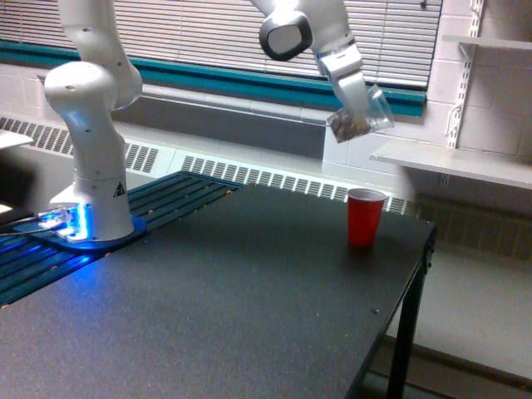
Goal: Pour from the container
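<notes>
In the exterior view my gripper (356, 106) is shut on the container (362, 116), a small clear plastic cup with brownish-pink bits lying in its lower end. The container hangs tilted in the air, well above the red cup (365, 215) and a little to the exterior view's left of it. The red cup stands upright on the dark table (208, 299), near its far right edge. My fingers are mostly hidden behind the container.
The arm's white base (93, 183) stands at the exterior view's left on a blue-lit mount. A white shelf (453, 162) juts from the wall at the right, close to the container's height. The table's right edge drops off just past the red cup.
</notes>
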Controlling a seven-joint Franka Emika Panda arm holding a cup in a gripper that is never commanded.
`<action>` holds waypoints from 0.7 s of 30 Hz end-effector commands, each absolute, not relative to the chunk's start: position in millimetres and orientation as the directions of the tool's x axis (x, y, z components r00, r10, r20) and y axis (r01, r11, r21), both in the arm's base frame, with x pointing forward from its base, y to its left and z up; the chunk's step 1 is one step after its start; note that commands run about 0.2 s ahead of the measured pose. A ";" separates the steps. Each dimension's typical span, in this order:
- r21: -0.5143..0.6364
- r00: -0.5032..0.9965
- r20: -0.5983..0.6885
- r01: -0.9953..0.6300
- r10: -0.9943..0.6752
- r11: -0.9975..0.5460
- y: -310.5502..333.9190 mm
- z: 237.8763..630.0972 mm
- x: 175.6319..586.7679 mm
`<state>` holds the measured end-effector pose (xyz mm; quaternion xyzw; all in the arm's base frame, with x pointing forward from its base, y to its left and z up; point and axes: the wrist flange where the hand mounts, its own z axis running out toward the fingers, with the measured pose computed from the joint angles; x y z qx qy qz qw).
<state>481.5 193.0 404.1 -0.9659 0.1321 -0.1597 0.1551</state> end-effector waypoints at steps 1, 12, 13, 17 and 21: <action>-0.328 0.940 0.247 -0.149 -0.236 -0.933 204.7 392.3 472.9; -0.325 0.964 0.151 -0.161 -0.219 -0.932 216.5 369.4 462.7; -0.325 0.966 0.142 -0.163 -0.218 -0.932 217.3 367.5 461.9; -0.319 0.970 0.107 -0.173 -0.216 -0.932 219.6 359.3 459.4; -0.320 0.973 0.075 -0.184 -0.219 -0.929 222.8 353.3 458.6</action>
